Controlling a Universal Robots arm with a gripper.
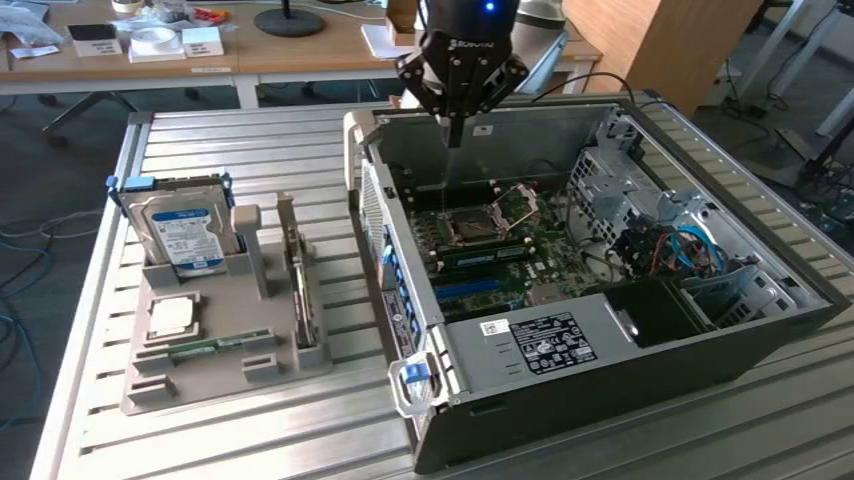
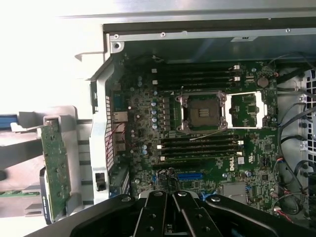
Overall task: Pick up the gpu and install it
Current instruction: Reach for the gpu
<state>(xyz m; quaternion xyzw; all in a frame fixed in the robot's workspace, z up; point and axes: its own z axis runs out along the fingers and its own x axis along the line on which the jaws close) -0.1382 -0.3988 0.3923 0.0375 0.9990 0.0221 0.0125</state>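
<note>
One gripper [image 1: 454, 132] is hanging over the open computer case [image 1: 641, 370], its fingers clenched together and grasping nothing; its tips are pointing down into the case, above the motherboard [image 1: 501, 250] and well clear of the bare processor socket [image 1: 474, 228]; in the wrist view the closed gripper [image 2: 172, 197] is showing over the same green board [image 2: 148, 123]. Meanwhile the gpu [image 1: 302, 290] is standing on edge in a slot of the grey holder [image 1: 147, 390], on the exterior view's left of the case and well apart from the gripper; its greenish-brown circuit face [image 2: 54, 163] is showing in the wrist view. Sharing the holder, a blue-labelled hard drive [image 1: 187, 235] is standing upright; a memory stick [image 1: 214, 347] is standing on its long edge; everything is resting on a slatted metal table [image 1: 267, 150].
</note>
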